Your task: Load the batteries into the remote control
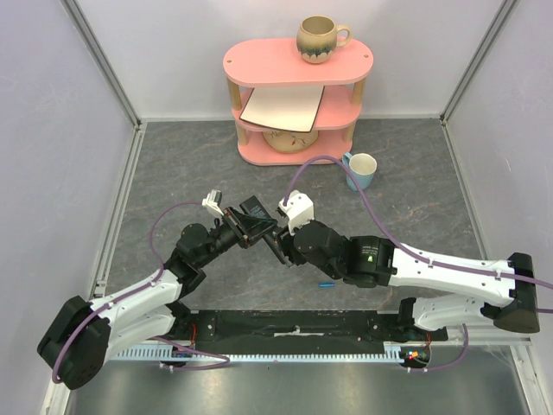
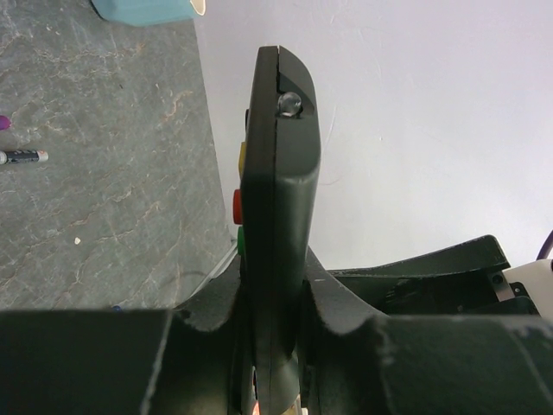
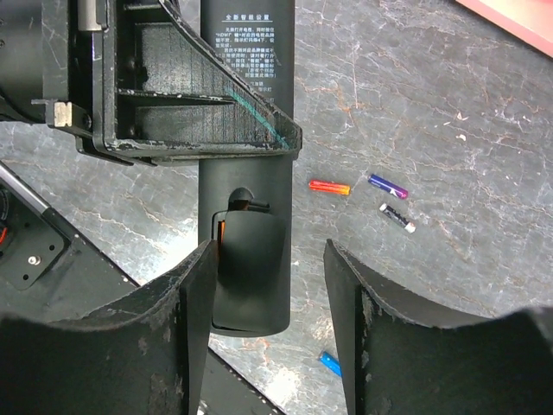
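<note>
remote control (image 3: 246,294) is off the bench (image 3: 449,112), held in the air between the two arms over the middle of it. the left jaws are closed on it, clamping its two broad faces partway along its length.

from the right wrist, its long axis runs straight up and down the picture, in line with the right jaws. its back faces the camera, with the printed label (image 3: 248,47) at the far part and the battery cover (image 3: 251,277) at the near end. a thin orange strip shows along the cover's left edge; what it is cannot be told. the right jaws stand apart, one finger (image 3: 194,303) on each side of that near end. the right-hand finger is clear of it, while the left-hand one overlaps its edge, contact unclear.

from the left wrist, the remote is seen edge-on, rising from between the closed fingers (image 2: 207,316). its bulb (image 2: 289,104) end is uppermost and the coloured buttons (image 2: 237,204) face left.

four batteries lie loose on the bench beside it: a red-orange battery (image 3: 329,187), a purple battery (image 3: 386,184), a dark battery (image 3: 397,218) with a white end, and a blue battery (image 3: 328,361) nearer the arm.
</note>
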`<action>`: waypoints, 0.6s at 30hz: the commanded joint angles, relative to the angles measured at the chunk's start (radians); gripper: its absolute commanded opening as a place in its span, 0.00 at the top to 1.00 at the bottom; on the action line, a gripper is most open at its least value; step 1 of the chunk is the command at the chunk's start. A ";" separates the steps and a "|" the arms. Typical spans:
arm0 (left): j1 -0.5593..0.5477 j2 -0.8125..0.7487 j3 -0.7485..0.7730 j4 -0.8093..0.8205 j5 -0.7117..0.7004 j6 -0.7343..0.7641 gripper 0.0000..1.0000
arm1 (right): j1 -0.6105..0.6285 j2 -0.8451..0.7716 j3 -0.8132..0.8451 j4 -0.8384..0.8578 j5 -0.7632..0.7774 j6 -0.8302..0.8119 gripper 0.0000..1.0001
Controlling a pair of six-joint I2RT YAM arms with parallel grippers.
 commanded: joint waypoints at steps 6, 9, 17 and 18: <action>-0.006 -0.006 0.000 0.076 0.002 -0.029 0.98 | -0.001 0.005 0.051 -0.005 0.002 0.000 0.39; -0.006 -0.001 0.000 0.083 0.002 -0.029 0.98 | -0.003 0.006 0.053 -0.004 -0.010 0.001 0.38; -0.006 0.013 -0.006 0.090 0.002 -0.028 0.98 | -0.003 -0.012 0.070 0.019 -0.047 0.015 0.34; -0.006 0.014 -0.008 0.095 0.003 -0.028 0.98 | -0.003 -0.014 0.079 0.021 -0.048 0.015 0.34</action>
